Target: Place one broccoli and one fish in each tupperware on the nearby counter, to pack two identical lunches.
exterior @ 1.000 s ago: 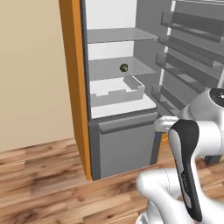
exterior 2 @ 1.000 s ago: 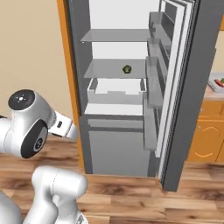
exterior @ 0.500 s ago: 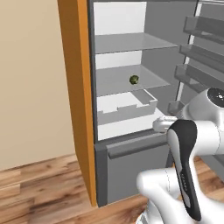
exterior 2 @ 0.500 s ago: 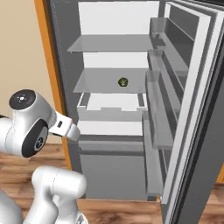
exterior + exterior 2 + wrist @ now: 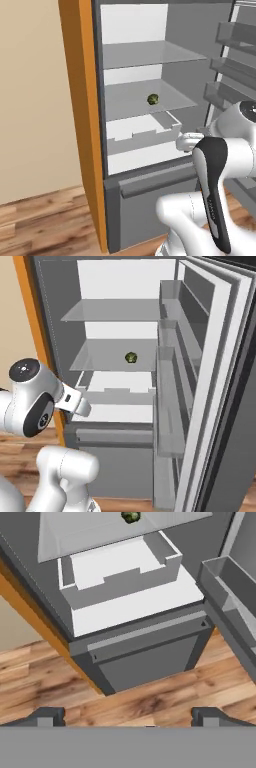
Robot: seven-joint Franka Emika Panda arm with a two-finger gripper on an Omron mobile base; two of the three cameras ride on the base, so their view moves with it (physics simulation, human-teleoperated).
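One small green broccoli (image 5: 153, 99) lies on the lower glass shelf (image 5: 130, 102) of an open fridge; it also shows as broccoli (image 5: 131, 357) and at the top edge of the hand view as broccoli (image 5: 131, 516). My gripper (image 5: 129, 717) is open and empty. It hangs well in front of and below the broccoli and looks down at the fridge's lower front and the wood floor. The dark fingertips (image 5: 47, 716) stand wide apart. The fish, the tupperware and the counter are out of view.
A white drawer (image 5: 142, 131) sits under the broccoli's shelf, above a grey bottom drawer (image 5: 145, 657). The open fridge door (image 5: 200, 381) with its shelf bins stands at the right. An orange side panel (image 5: 82, 100) borders the fridge on the left.
The whole picture has shifted and the fridge has grown larger: the base has driven closer to it. The gripper has stayed open.
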